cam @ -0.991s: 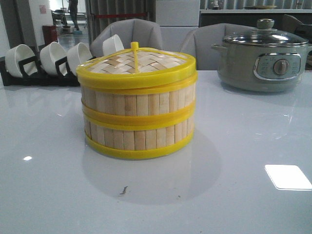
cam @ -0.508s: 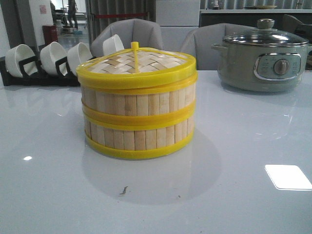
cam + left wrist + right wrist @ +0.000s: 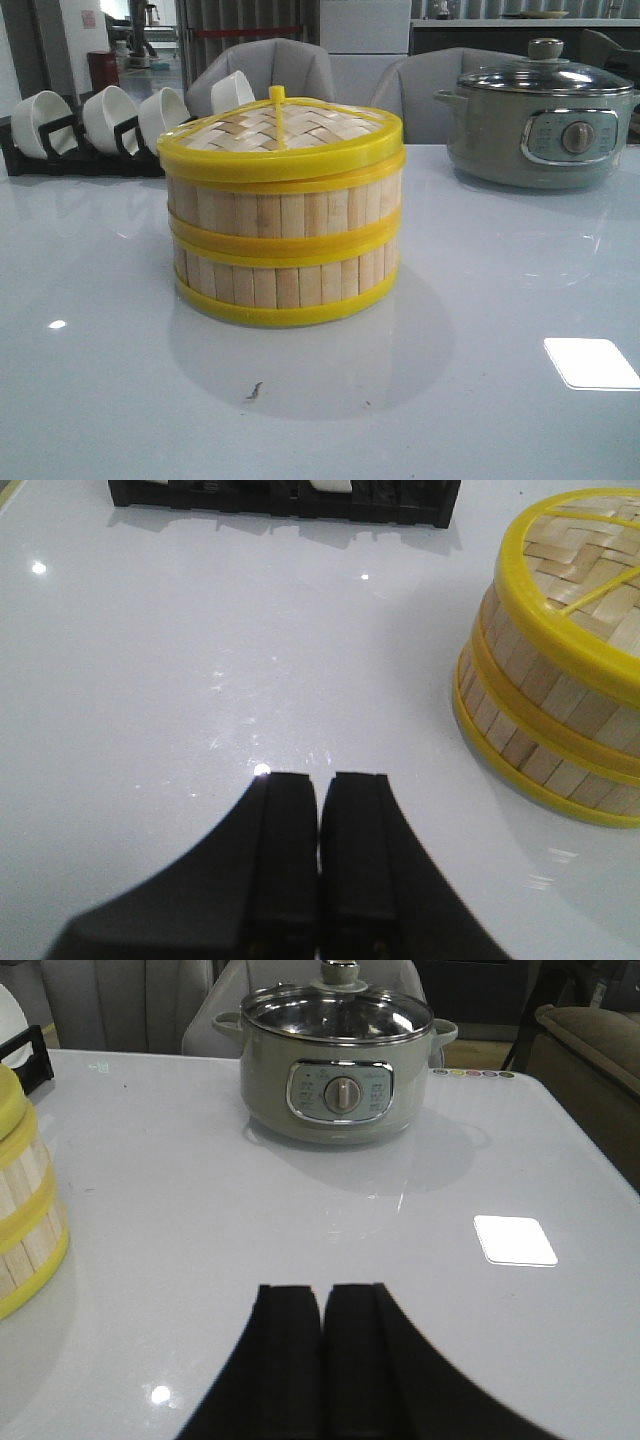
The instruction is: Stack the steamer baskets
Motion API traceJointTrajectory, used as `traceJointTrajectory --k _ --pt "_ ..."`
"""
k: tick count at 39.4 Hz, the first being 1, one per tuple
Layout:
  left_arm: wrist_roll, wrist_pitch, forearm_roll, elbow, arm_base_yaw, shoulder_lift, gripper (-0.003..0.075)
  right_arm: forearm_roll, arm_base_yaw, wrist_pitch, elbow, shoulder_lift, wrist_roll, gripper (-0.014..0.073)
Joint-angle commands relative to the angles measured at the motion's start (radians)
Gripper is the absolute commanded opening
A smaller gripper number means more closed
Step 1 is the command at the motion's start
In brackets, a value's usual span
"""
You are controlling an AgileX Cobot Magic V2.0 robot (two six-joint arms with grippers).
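Two steamer baskets stand stacked in the middle of the table, the upper basket (image 3: 285,212) on the lower basket (image 3: 285,282), with a woven lid (image 3: 285,128) on top. The stack also shows in the left wrist view (image 3: 545,695) and at the edge of the right wrist view (image 3: 25,1210). My left gripper (image 3: 321,780) is shut with nothing in it, over bare table well apart from the stack. My right gripper (image 3: 322,1292) is shut and empty too, over bare table on the stack's other side. Neither gripper appears in the front view.
A grey-green electric pot (image 3: 545,118) with a glass lid stands at the back right. A black rack (image 3: 70,150) holding white bowls (image 3: 110,118) runs along the back left. Chairs stand behind the white table (image 3: 500,400).
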Motion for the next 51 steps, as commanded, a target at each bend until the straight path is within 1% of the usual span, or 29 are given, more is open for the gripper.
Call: traceJointTrajectory --k 1,34,38,51 --pt "-0.001 -0.076 -0.001 -0.030 -0.007 -0.006 0.0085 -0.010 -0.006 -0.096 -0.029 0.004 0.000 0.0027" --pt "-0.001 -0.085 0.001 -0.030 -0.007 -0.006 0.0085 -0.010 -0.006 -0.096 -0.029 0.004 0.000 0.0027" --pt "-0.001 -0.093 0.024 -0.030 -0.004 -0.006 0.0085 -0.010 -0.006 -0.096 -0.029 0.004 0.000 0.0027" --pt "-0.011 -0.120 0.024 -0.030 0.006 -0.080 0.0085 -0.010 -0.006 -0.096 -0.029 0.004 0.000 0.0027"
